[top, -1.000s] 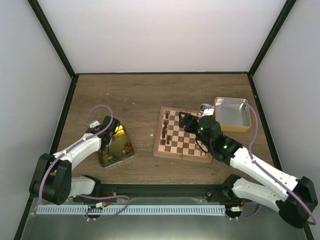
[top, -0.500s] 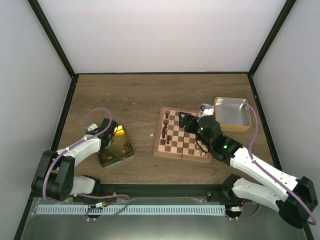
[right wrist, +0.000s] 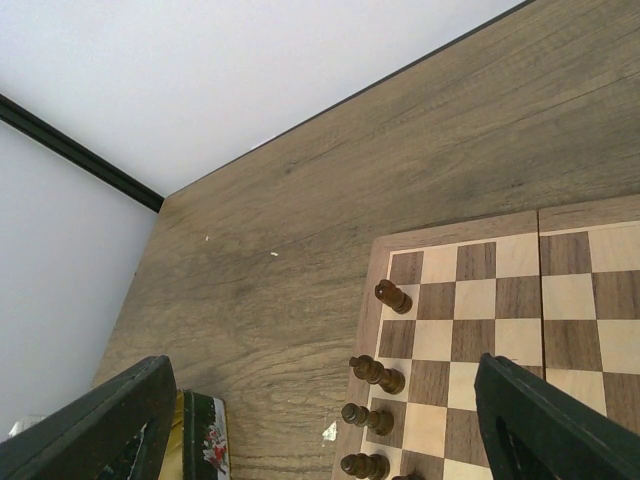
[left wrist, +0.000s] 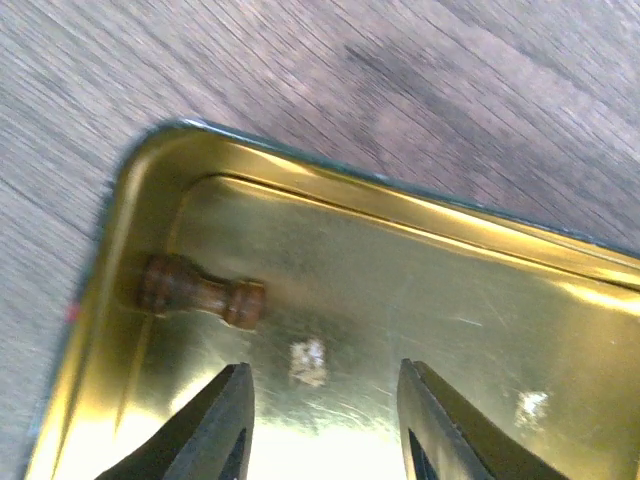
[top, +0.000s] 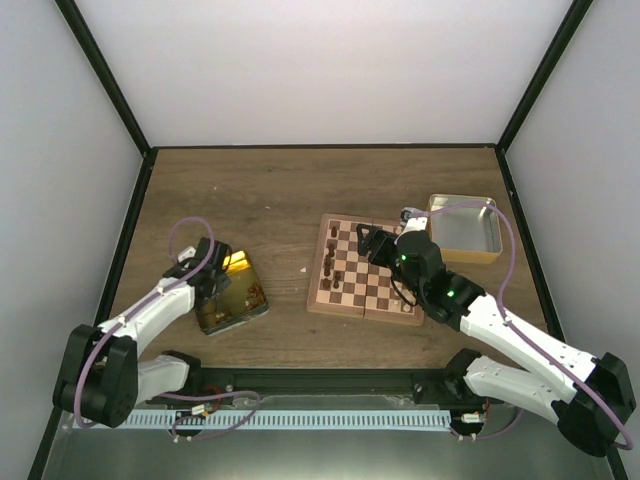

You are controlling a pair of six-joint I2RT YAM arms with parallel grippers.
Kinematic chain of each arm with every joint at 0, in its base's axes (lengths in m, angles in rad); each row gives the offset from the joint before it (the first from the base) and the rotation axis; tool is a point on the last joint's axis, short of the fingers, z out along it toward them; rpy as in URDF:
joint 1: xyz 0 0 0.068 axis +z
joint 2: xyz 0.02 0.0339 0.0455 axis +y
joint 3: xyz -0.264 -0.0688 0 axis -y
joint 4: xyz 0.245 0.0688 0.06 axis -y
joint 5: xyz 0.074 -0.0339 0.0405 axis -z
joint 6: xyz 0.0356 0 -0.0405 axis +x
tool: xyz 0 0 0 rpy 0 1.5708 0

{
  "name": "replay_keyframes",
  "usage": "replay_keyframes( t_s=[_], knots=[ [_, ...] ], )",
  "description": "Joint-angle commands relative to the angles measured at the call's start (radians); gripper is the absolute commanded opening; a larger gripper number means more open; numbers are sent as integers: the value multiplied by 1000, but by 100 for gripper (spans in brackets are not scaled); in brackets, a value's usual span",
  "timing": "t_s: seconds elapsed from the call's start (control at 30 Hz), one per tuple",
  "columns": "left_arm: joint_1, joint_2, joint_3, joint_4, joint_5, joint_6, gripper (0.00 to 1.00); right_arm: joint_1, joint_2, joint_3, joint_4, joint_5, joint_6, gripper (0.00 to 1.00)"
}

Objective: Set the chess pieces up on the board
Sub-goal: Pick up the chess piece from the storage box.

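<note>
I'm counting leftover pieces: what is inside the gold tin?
One dark brown chess piece lies on its side in a corner of the gold tin. The left hand covers some floor.

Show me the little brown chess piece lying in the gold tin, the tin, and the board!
brown chess piece (left wrist: 200, 293), left wrist view, its middle.
gold tin (left wrist: 400, 205), left wrist view, far rim.
board (right wrist: 500, 300), right wrist view, bare square.
</note>
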Motion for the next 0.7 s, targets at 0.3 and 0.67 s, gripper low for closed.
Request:
replay_keyframes(
  t_s=[0.3,0.67],
  knots=[
    [11,85,16,5,-255,-209,36,-3,-11,53,-3,0,2,83],
    [21,182,15,70,-239,-167,20,-4,-14,56,-13,6,5,83]
  ],
)
